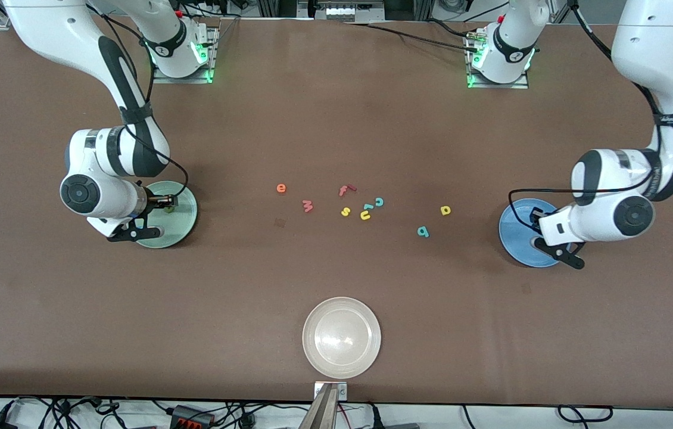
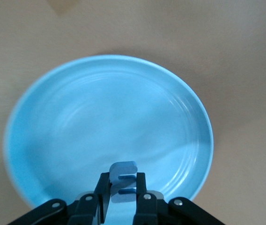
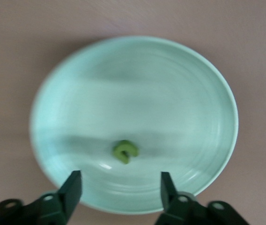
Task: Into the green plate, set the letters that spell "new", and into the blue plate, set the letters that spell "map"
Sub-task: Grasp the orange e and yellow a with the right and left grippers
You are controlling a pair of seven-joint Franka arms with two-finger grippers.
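the right gripper point(image 3: 121, 187) is held over the green plate point(image 1: 184, 223) at the right arm's end of the table, its fingers point(image 3: 72, 190) spread apart with nothing between them. the green n point(image 3: 125, 151) is seen in the right wrist view lying inside that plate, below the gap between the fingers.

the left gripper point(image 2: 122, 190) is held over the blue plate point(image 1: 512, 229) at the left arm's end of the table, its fingers point(image 2: 104, 187) pressed onto the blue m point(image 2: 123, 182), which is pinched upright between them above the plate's inner surface.

the other letters are spread on the brown table point(image 1: 336, 119) between the two plates. the orange e point(image 1: 281, 188) lies nearest the green plate, with the salmon-red w point(image 1: 308, 206) just beside it and a little nearer the front camera. in the middle a cluster is formed by the red f point(image 1: 345, 190), the yellow s point(image 1: 345, 211), the yellow u point(image 1: 365, 215) and the teal c point(image 1: 379, 202). toward the blue plate the yellow a point(image 1: 445, 210) and the teal p point(image 1: 423, 232) are found, the p nearer the front camera.

a whitish-beige plate point(image 1: 312, 351) sits apart from everything, near the table edge closest to the front camera.
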